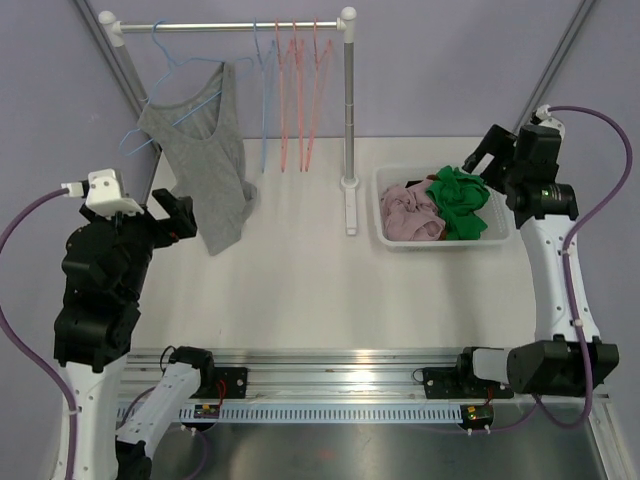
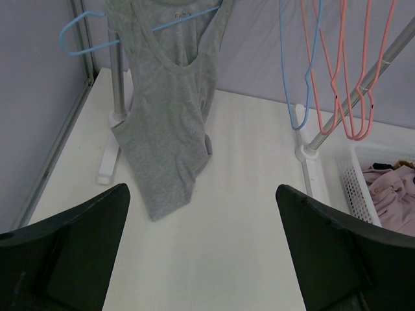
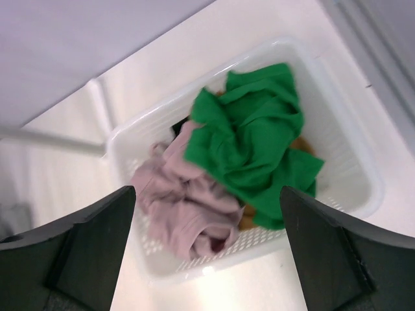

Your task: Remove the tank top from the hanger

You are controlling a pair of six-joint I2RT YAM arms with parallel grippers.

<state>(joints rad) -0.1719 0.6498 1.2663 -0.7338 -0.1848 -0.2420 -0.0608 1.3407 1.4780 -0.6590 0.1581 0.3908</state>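
One tank top (image 2: 165,129) hangs beyond left tool (image 2: 201,194), apart.

Basket (image 1: 445,244) and rail (image 1: 230,25) on table (image 1: 300,290)
Basket far right holds green garment (image 1: 458,200) beside mauve garment (image 1: 410,213); pink hangers (image 1: 297,60), one empty blue hanger (image 1: 262,100) on rail, far centre.

Top view: high at 6 o'clock, faces 12 o'clock over counter (image 1: 300,290). Left wrist: high, past left tool (image 2: 201,194), toward rack (image 2: 353,95) at 11 o'clock. Right wrist: past right tool (image 3: 207,194), steeply down, seemingly close, on basket (image 3: 343,162) at 2 o'clock. Top view shares both.
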